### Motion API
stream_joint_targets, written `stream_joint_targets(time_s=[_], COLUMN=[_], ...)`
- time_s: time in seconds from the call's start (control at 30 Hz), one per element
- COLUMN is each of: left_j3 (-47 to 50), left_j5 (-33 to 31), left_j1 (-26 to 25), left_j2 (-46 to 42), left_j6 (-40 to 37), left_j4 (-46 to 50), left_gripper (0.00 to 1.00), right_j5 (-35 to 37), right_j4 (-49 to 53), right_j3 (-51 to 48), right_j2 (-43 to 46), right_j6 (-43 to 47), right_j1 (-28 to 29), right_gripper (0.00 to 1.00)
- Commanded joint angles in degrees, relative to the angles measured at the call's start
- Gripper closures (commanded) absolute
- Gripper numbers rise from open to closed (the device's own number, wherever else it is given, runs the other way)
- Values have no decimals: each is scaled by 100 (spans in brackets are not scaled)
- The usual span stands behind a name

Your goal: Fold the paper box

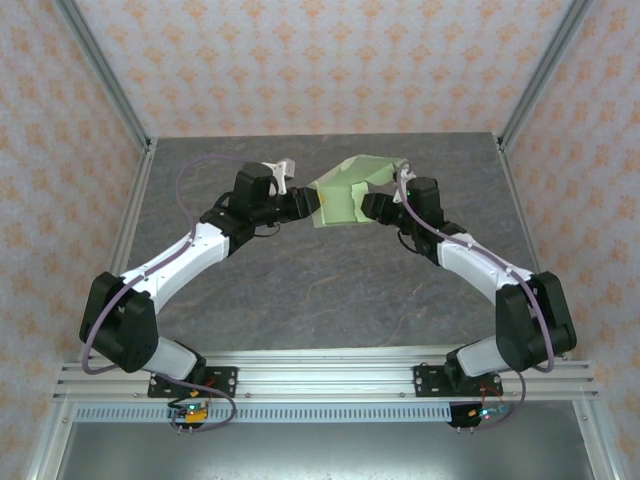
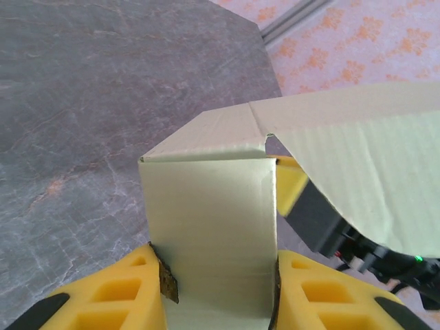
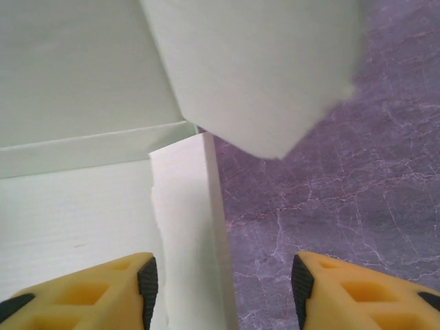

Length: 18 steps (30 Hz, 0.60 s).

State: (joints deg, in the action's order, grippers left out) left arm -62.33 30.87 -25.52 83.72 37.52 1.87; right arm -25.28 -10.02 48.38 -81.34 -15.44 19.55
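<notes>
The paper box (image 1: 345,195) is pale green card, partly folded, lifted off the table between the two arms at the back middle. My left gripper (image 1: 312,206) holds its left side. In the left wrist view a narrow upright panel of the box (image 2: 206,220) fills the gap of the left gripper (image 2: 220,292), touching both yellow fingers. My right gripper (image 1: 368,207) is at the box's right side. In the right wrist view its jaws (image 3: 223,285) stand apart around a thin box wall (image 3: 185,227) that lies by the left pad, with bare table showing before the right pad (image 3: 301,282).
The grey marbled table (image 1: 320,290) stretches in front of the box. Metal frame posts (image 1: 110,75) rise at the back corners, and a rail (image 1: 320,375) runs along the near edge. The right gripper's black body (image 2: 323,223) shows under a wide box flap (image 2: 371,172).
</notes>
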Motion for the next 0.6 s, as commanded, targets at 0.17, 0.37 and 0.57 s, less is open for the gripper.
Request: stream_joint_targets(time_s=[0.17, 0.37, 0.57], left_j3=[-8, 18, 5], left_j5=[-151, 111, 406], left_j1=[-13, -18, -28], left_j2=[12, 21, 72], left_j6=[349, 598, 568], left_j4=[-299, -538, -619], left_gripper=[78, 78, 79], right_j5=[211, -201, -274], right_j4=[-252, -399, -491], right_j3=[-259, 2, 410], right_j2=[399, -6, -504], right_j6=[139, -25, -179], right_j1=[-22, -26, -22], right_gripper=[47, 49, 50])
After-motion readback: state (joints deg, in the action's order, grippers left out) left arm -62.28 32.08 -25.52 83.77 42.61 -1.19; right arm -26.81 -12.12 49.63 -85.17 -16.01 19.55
